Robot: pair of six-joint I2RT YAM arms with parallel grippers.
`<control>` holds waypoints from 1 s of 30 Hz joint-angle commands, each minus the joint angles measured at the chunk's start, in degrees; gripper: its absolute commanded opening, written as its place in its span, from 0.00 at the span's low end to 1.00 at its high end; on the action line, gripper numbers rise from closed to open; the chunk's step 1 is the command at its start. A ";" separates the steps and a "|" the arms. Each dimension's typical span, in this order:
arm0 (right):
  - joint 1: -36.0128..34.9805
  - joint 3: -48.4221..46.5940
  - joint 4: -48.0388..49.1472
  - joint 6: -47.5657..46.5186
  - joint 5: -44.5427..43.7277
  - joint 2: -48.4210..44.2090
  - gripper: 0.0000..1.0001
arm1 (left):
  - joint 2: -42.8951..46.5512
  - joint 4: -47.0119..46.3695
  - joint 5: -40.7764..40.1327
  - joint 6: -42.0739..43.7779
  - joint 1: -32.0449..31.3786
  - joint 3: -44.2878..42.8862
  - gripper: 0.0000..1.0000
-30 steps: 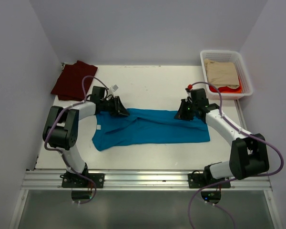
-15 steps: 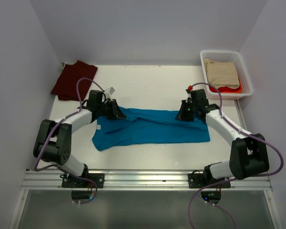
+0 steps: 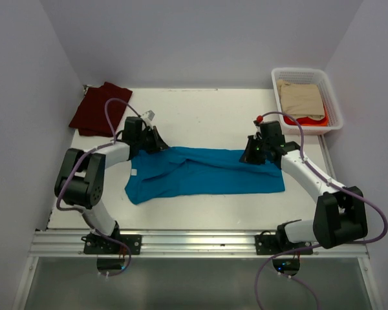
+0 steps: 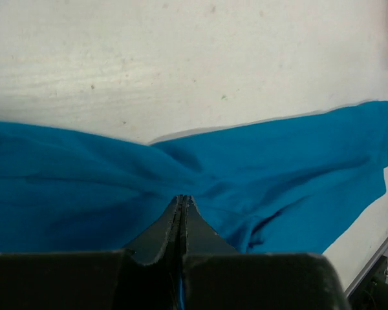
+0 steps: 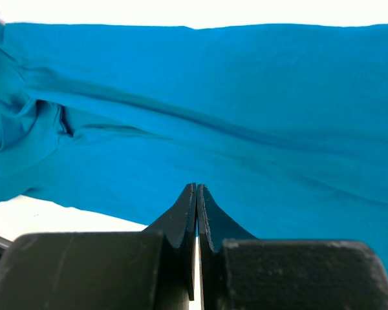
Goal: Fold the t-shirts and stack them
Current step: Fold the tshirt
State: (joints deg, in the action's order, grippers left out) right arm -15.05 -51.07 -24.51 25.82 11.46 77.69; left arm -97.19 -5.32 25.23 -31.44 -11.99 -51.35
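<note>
The teal-blue t-shirt (image 3: 204,171) lies in a long, wrinkled strip across the middle of the table. My left gripper (image 3: 162,146) is at its far left edge; in the left wrist view the gripper (image 4: 183,199) is shut, with creases of teal cloth (image 4: 291,168) below its tips. My right gripper (image 3: 248,155) is at the shirt's far right edge. In the right wrist view it (image 5: 196,187) is shut over flat teal cloth (image 5: 246,97) just inside the hem. The dark maroon t-shirt (image 3: 98,108) lies folded at the far left corner.
A white basket (image 3: 308,72) stands at the far right, holding a beige cloth (image 3: 301,98) and something red (image 3: 305,120). White walls close in the table on three sides. A metal rail (image 3: 194,242) runs along the near edge.
My left gripper has gone from slightly open to shut just above the shirt's far left edge, and its arm has shifted a little. The right arm and the shirt have barely moved.
</note>
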 commanded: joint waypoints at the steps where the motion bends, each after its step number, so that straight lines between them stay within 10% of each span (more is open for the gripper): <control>1: 0.02 -0.26 -1.41 -1.13 -1.09 -2.37 0.00 | -4.05 -3.55 2.10 -1.08 0.04 -0.85 0.00; 30: 0.02 0.62 -0.89 -1.39 -2.15 -1.67 0.00 | 2.34 -3.29 6.94 -3.71 -4.70 15.31 0.00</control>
State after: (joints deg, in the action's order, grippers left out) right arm -15.05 -51.05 -25.71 25.41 10.50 77.10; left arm -96.38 -8.34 31.83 -34.15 -15.22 -38.87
